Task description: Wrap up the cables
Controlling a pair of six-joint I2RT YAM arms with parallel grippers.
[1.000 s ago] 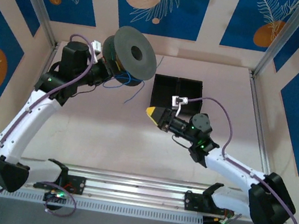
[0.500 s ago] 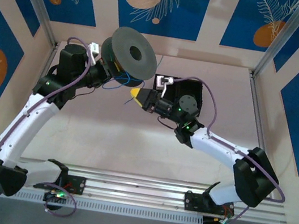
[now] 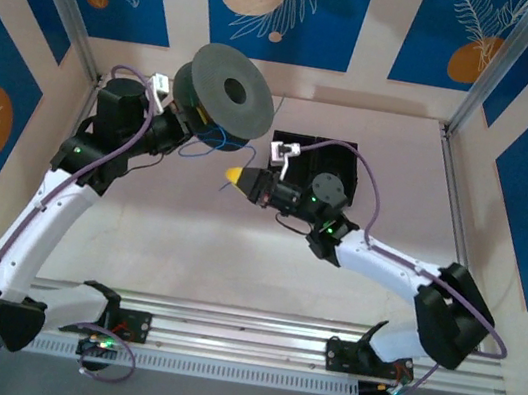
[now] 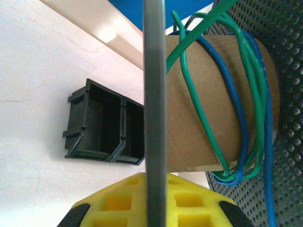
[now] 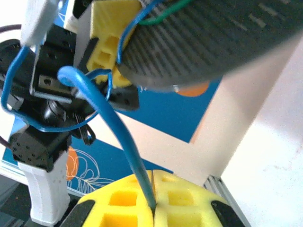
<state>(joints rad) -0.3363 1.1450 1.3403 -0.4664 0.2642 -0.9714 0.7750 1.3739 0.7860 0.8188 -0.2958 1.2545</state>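
No readable writing in the robot work cell

The blue wall panels (image 3: 313, 23) bear white leaf outlines and orange discs, but no words. No letters, numbers, or brand marks can be made out on the grey spool (image 3: 209, 72), the black tray (image 3: 346, 161) or the pale bench (image 3: 187, 235).

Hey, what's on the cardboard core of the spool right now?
Loose loops of green cable and blue cable lie around the cardboard core. The grey flange covers the core's left end, so any turns there cannot be seen.
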